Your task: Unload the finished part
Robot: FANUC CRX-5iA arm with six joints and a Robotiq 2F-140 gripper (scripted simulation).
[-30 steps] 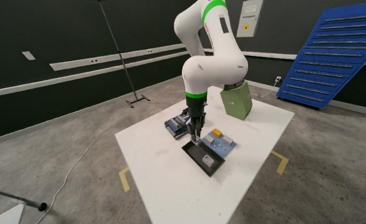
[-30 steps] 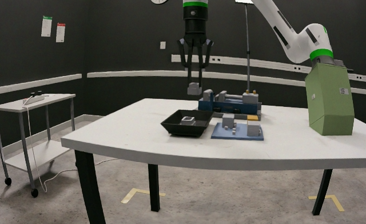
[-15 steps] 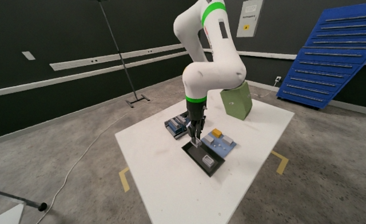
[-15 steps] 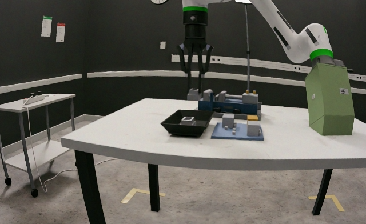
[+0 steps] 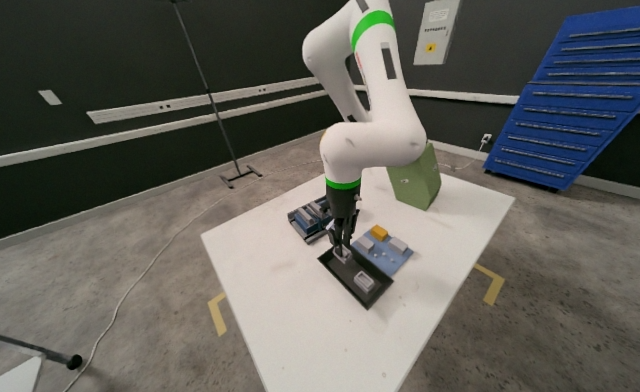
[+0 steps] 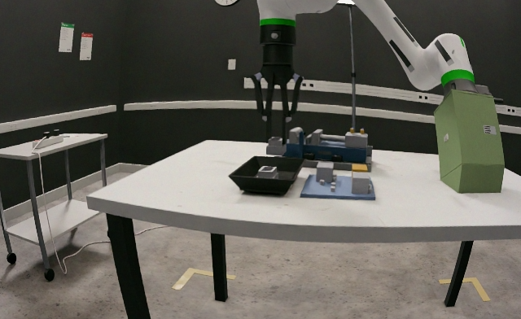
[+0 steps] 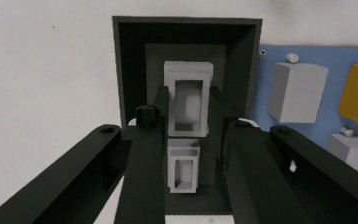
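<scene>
My gripper (image 5: 342, 250) is shut on the finished part (image 5: 342, 256), a grey block with its pocket facing up. It holds the part just above the vise-side end of the black outfeed tray (image 5: 356, 276). In the wrist view the held part (image 7: 187, 100) sits between my fingers over the tray (image 7: 186, 80). A second pocketed block (image 7: 183, 166) lies flat on the tray floor. In the exterior view the held part (image 6: 275, 145) hangs a little above the tray (image 6: 268, 174) rim, apart from the block in the tray (image 6: 267, 172). The blue vise (image 6: 327, 146) stands behind, with nothing seen between its jaws.
A blue fixture plate (image 6: 339, 188) lies right of the tray with two upright plain grey blocks (image 6: 324, 172) (image 6: 360, 182) and a yellow block (image 6: 359, 167). A green box (image 6: 469, 142) stands at the table's far right. A cart (image 6: 46, 142) stands off to the left.
</scene>
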